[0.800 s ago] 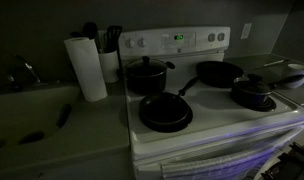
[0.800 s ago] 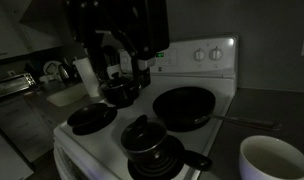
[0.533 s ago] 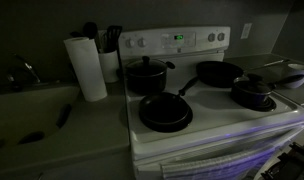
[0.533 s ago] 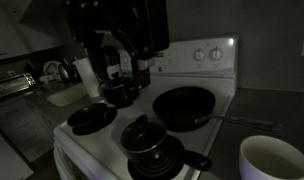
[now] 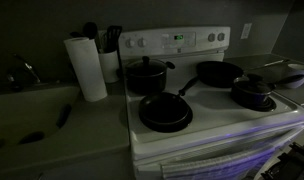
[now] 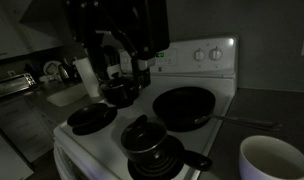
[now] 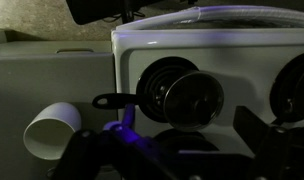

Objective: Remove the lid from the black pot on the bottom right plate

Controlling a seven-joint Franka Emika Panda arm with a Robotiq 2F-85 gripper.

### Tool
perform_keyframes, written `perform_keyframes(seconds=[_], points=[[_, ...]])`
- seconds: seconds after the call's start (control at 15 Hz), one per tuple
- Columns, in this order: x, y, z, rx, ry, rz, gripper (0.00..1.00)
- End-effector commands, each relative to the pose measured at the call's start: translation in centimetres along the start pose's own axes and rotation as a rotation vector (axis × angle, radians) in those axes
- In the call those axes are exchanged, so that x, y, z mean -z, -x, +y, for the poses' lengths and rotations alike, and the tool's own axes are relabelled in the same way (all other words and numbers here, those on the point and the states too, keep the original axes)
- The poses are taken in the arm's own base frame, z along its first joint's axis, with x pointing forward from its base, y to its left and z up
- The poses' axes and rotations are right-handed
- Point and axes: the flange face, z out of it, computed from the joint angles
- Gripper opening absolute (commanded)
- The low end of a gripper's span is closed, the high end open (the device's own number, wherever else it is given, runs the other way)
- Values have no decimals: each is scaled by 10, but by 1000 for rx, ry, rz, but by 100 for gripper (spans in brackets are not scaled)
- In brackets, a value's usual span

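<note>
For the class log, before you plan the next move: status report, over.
Gripper open, empty, touching nothing. Lid seated on black pot, untouched. Nothing seen blocking it.

text: none legible | stove display (image 5: 178, 39): glows; digits unreadable

The little black pot (image 5: 254, 95) is low and round. It sits upright on the plate (image 7: 152, 75), a round dark burner at a front corner of the white stove (image 5: 212, 128), with its short handle poking out toward the stove's side edge. The lid (image 6: 142, 133) is still on, sat flat over the pot's mouth: see-through glass, a pale rim that catches a bit of light, and a dark knob dead centre. It's pretty dim, so the burner only peeks out around the pot's base.
</note>
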Motion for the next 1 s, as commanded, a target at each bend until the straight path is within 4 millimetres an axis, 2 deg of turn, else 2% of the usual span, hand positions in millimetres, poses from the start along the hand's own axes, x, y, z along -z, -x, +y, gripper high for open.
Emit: perform_keyframes(seconds=[0.0, 0.47, 0.6, 0.67, 0.93], points=[[1, 0, 0, 0, 0, -1, 100], [1, 0, 0, 0, 0, -1, 100], [-8, -16, 7, 13, 2, -17, 100], [-4, -11, -18, 27, 11, -22, 100], [-20, -32, -57, 124, 15, -64, 100]])
